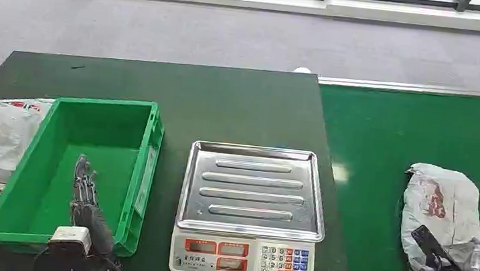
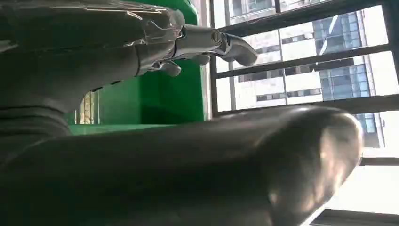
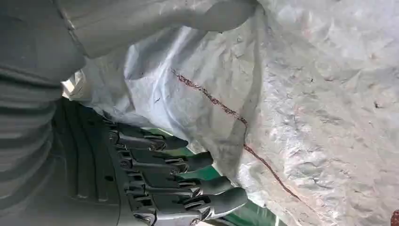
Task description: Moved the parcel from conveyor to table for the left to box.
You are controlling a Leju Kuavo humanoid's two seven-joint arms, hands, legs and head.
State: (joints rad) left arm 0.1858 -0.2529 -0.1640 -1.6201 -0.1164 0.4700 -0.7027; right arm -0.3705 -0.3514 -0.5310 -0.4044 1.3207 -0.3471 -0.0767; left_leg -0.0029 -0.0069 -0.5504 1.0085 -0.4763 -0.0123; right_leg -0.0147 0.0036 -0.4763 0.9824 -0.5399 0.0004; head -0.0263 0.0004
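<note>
the left hand [image 1: 85,194] hovers over the green box [image 1: 148,166] on the dark table [image 1: 241,102], fingers straight and apart, holding nothing. beside the box stands a scale [image 1: 249,210]. on the green conveyor [image 1: 383,157] lies the crumpled grey parcel [image 1: 442,204], red-printed; the right hand [image 1: 443,261] lies open against its near end.

The parcel [image 1: 441,214] is a grey-white plastic mailer with a reddish-brown print on top; the right wrist view shows a thin red-brown line across its crinkled surface. The conveyor [image 1: 382,164] belt is bright green. The worktop [image 1: 227,100] is dark green. The box [image 1: 72,172] is bright green plastic. The scale [image 1: 249,210] has a ribbed silver pan, white base, red display windows and multicoloured keys. The right hand's fingers [image 3: 188,162] are dark grey.
</note>
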